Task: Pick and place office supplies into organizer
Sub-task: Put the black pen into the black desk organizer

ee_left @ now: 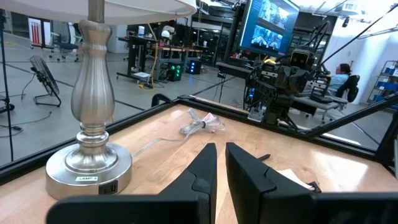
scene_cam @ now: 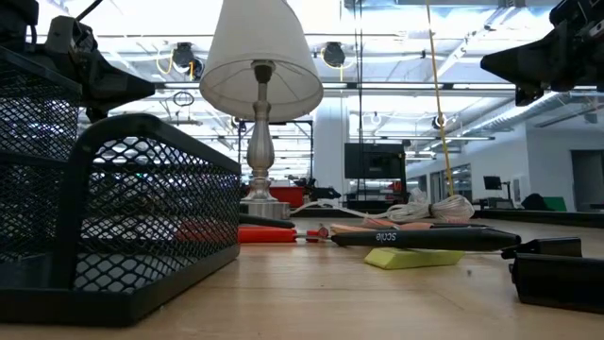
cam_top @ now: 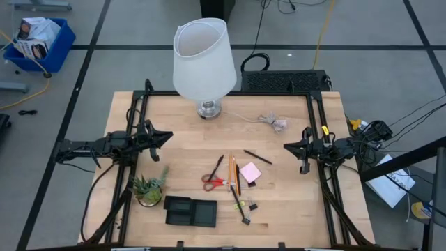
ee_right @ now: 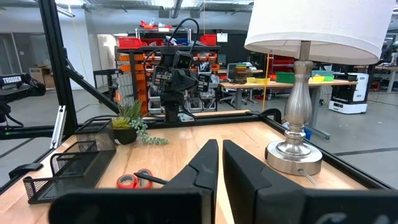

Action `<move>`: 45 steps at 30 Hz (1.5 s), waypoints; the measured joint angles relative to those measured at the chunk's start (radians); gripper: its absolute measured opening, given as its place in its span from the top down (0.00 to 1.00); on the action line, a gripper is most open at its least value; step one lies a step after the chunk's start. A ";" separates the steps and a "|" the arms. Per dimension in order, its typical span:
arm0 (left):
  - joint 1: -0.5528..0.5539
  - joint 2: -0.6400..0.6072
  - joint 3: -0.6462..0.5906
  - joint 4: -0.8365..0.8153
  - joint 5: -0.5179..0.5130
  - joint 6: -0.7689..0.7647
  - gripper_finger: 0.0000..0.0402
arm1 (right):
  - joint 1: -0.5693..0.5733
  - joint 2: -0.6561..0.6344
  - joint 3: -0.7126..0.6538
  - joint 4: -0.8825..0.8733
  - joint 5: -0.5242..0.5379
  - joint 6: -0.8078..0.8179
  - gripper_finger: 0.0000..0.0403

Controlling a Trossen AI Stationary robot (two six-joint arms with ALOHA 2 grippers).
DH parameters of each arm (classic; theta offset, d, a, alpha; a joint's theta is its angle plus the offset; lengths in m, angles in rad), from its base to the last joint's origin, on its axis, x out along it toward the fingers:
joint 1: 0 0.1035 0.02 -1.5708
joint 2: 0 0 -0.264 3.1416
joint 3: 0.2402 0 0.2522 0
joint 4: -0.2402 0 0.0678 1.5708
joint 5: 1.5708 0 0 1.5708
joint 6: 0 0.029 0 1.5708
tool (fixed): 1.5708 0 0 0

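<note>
Nothing looks placed yet: the organizer seems empty at the near edge, scissors, sticky pad and pens lie loose just beyond, while left gripper and right gripper hover nearly closed, holding nothing

Red-handled scissors, orange pencil and pink sticky-note pad are lying loose beyond the empty black mesh organizer.

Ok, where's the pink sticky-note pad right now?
In the high view the pink sticky-note pad lies mid-table, just right of the orange pencil and scissors.
</note>
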 joint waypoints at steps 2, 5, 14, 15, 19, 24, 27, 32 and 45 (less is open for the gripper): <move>0.000 0.000 0.000 0.000 0.000 0.000 0.91 | 0.000 0.000 0.000 -0.005 0.000 0.000 0.96; 0.000 0.000 0.000 0.000 0.000 0.000 0.91 | 0.000 0.000 0.000 -0.003 0.000 0.000 0.96; 0.000 0.000 0.000 0.000 0.000 0.000 0.91 | 0.000 0.000 0.000 0.032 0.000 0.018 0.96; 0.000 0.000 0.000 0.000 0.000 0.000 0.91 | 0.000 0.000 0.000 0.055 0.000 0.024 0.96; 0.000 0.000 0.000 0.000 0.000 0.000 0.91 | 0.000 0.000 0.000 0.161 0.000 0.024 0.96; 0.000 0.000 0.000 0.000 0.000 0.000 0.91 | 0.000 0.000 0.000 0.231 -0.001 0.034 0.96; 0.000 0.000 0.000 0.000 0.000 0.000 0.91 | -0.002 0.008 0.000 0.251 -0.007 0.090 0.96; 0.001 0.000 0.000 0.010 -0.007 0.005 0.91 | -0.002 0.142 -0.052 0.342 -0.116 0.132 0.96; 0.001 0.000 0.000 0.154 -0.005 0.013 0.91 | -0.037 0.815 -0.007 0.835 -0.130 0.137 0.96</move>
